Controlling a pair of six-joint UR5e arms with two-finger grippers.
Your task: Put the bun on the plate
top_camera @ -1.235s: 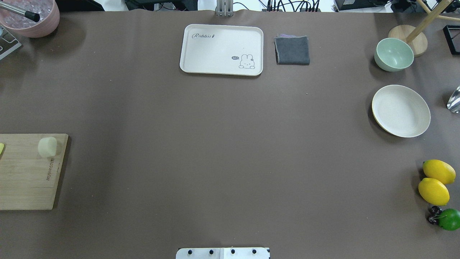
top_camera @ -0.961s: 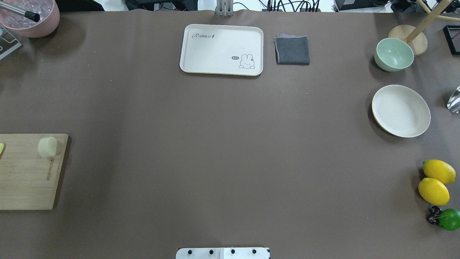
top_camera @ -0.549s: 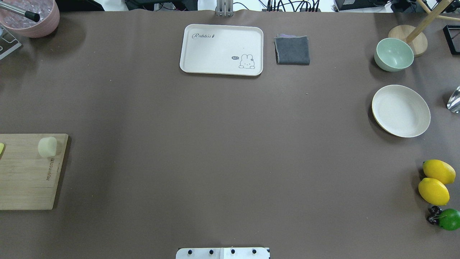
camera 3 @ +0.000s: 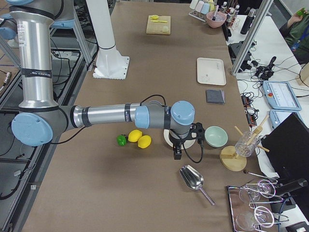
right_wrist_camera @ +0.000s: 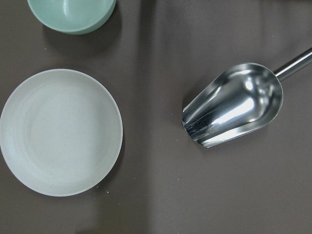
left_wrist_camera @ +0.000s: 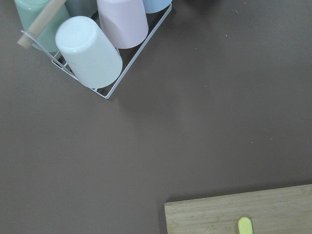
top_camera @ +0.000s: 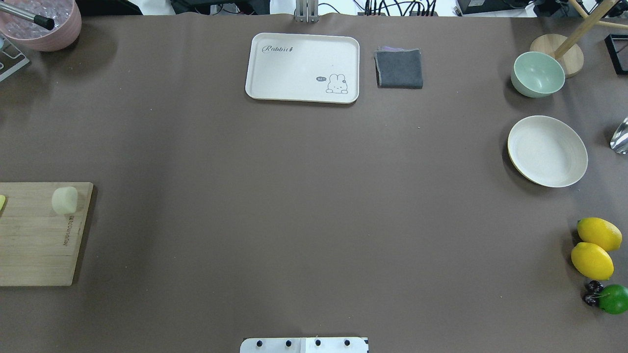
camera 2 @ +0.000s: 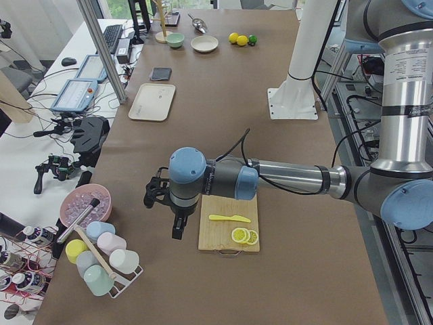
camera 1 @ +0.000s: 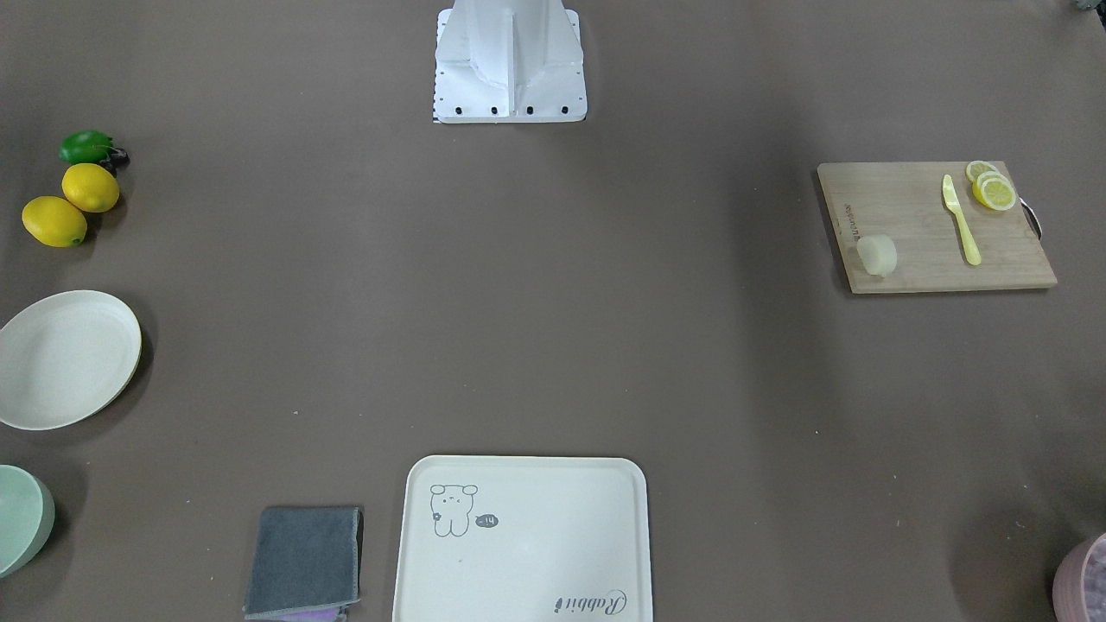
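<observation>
The bun (top_camera: 65, 200) is a pale cream lump lying on the wooden cutting board (top_camera: 34, 245) at the table's left edge; it also shows in the front-facing view (camera 1: 876, 256). The round off-white plate (top_camera: 547, 151) lies bare at the far right, and the right wrist view looks straight down on it (right_wrist_camera: 61, 131). My left gripper (camera 2: 177, 230) hangs just off the board's outer side, near the cup rack. My right gripper (camera 3: 177, 153) hangs over the table beside the plate. Each shows only in a side view, so I cannot tell whether it is open or shut.
A yellow knife (camera 1: 961, 219) and lemon slices (camera 1: 992, 190) share the board. Two lemons (top_camera: 593, 247) and a lime (top_camera: 613, 299) lie near the plate, with a green bowl (top_camera: 537, 74) and metal scoop (right_wrist_camera: 234, 105). A cream tray (top_camera: 302, 67) and grey cloth (top_camera: 399, 68) sit far centre. A cup rack (left_wrist_camera: 92, 48) stands left.
</observation>
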